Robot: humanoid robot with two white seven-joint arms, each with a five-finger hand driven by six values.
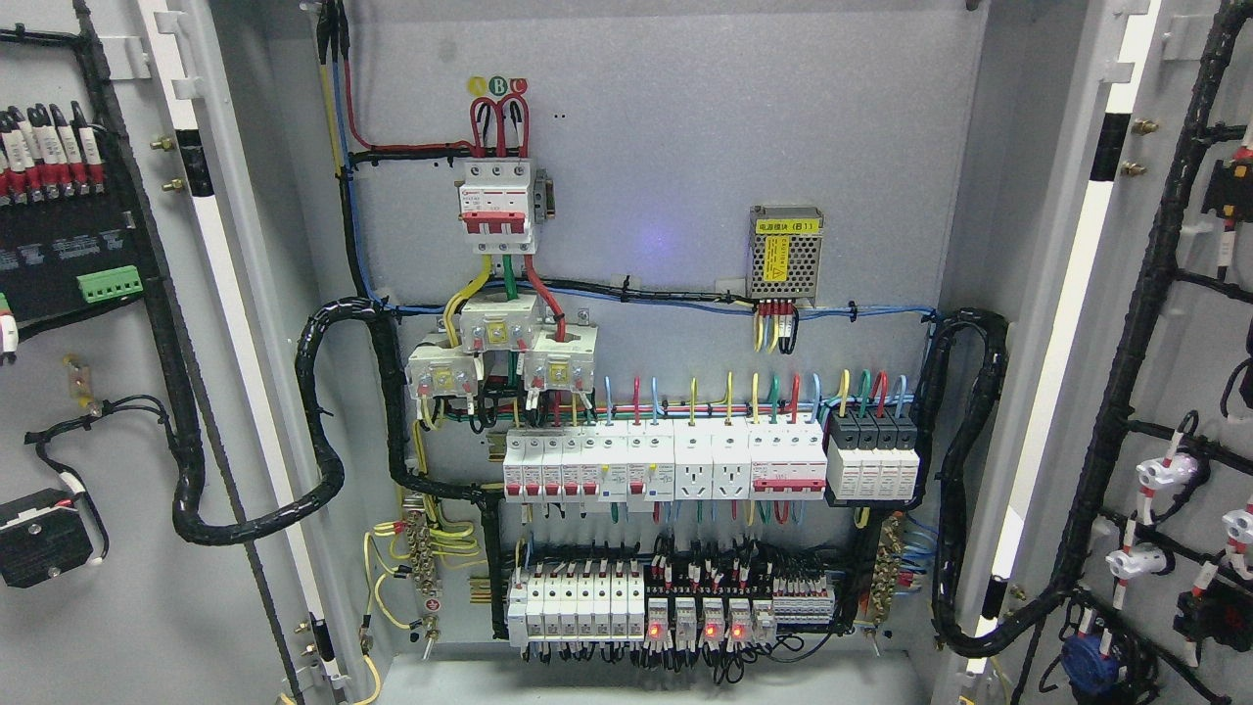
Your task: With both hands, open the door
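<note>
An electrical cabinet fills the head view with both doors swung wide. The left door shows its inner face with terminal blocks and a black cable loom. The right door shows its inner face with a black harness and white connectors. Between them lies the grey back panel with its wiring. Neither of my hands nor arms shows anywhere in this view.
A red-and-white main breaker sits at the upper centre, a meshed power supply to its right. Rows of breakers and relays with red lights run along the lower half. Thick black cable looms curve at both sides.
</note>
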